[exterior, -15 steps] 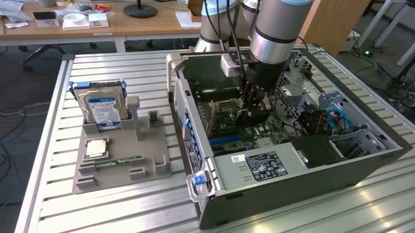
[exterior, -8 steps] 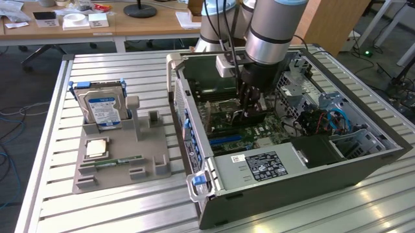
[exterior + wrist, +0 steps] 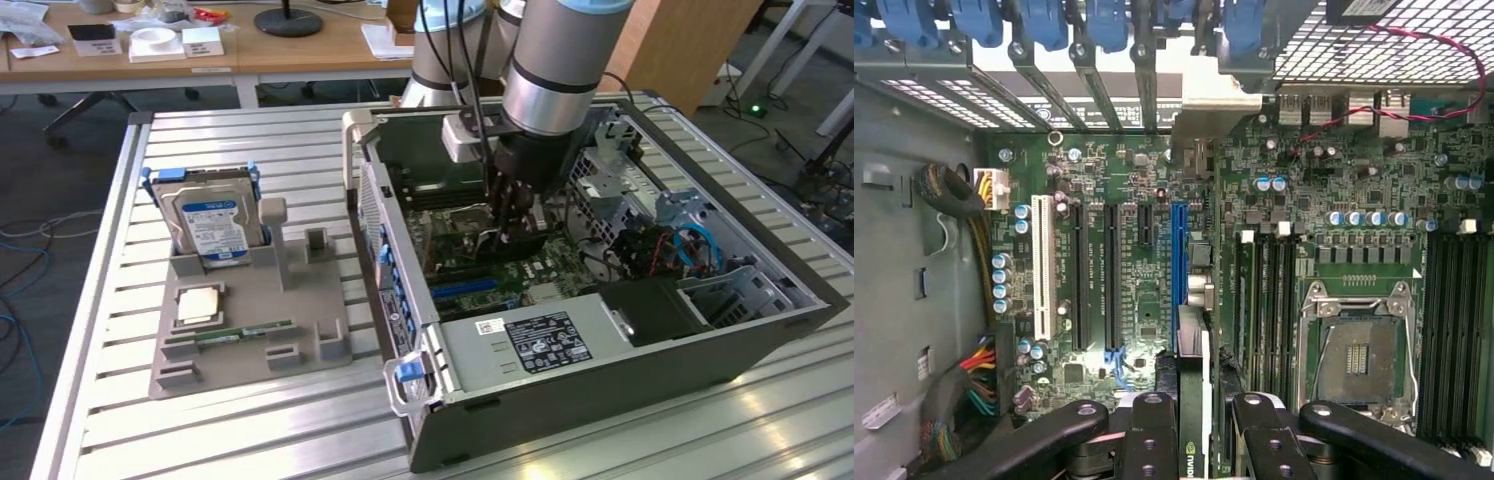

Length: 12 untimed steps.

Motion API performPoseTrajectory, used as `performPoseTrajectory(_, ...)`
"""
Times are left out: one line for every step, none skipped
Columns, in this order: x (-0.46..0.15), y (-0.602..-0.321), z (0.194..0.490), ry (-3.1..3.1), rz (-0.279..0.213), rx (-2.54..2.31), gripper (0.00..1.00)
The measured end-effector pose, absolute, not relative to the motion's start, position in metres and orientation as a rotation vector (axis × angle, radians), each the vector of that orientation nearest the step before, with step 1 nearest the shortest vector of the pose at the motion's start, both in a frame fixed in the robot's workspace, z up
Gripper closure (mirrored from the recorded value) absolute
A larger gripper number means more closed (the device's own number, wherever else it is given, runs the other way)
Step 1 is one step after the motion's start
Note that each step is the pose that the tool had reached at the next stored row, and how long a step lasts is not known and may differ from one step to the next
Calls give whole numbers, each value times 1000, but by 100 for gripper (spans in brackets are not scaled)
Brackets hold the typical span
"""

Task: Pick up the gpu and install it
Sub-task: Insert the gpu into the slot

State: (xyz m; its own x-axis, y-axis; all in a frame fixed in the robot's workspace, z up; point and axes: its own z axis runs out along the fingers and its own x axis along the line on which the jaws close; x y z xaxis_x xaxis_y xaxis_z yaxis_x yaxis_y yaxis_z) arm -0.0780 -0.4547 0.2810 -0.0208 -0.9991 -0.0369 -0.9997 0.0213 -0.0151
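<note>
Slatted aluminium table (image 3: 240,150) carrying everything, grey holder tray (image 3: 234,368) sitting on it toward nine o'clock, open computer case (image 3: 574,400) lying on its side from centre toward three o'clock.

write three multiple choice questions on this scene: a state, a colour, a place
1. The tool is: A open, empty B closed on the thin black gpu card C closed, empty
2. The plastic latches on the open dark metal computer case are: A red B blue C yellow
3. The silver hard drive with blue-white label is: A in the case B in the tool C upright in the grey plastic holder
Key: 1 B, the card sits clamped edge-on in it; 2 B, the whole row is blue; 3 C, it stands in the holder beside the case.
</note>
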Motion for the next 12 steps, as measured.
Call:
performPoseTrajectory(-78,-455,281,2218,23,-2172,74)
performPoseTrajectory(-78,-455,281,2218,23,-2172,74)
performPoseTrajectory(-79,-455,281,2218,23,-2172,74)
performPoseTrajectory(-79,-455,280,2218,23,-2172,74)
performPoseTrajectory(-79,-455,280,2218,23,-2172,74)
performPoseTrajectory(-79,-455,280,2218,23,-2172,74)
performPoseTrajectory(-80,-455,279,2218,23,-2172,74)
performPoseTrajectory(-80,-455,279,2218,23,-2172,74)
performPoseTrajectory(-80,-455,279,2218,23,-2172,74)
performPoseTrajectory(-80,-455,279,2218,23,-2172,74)
performPoseTrajectory(-80,-455,278,2218,23,-2172,74)
performPoseTrajectory(-80,-455,278,2218,23,-2172,74)
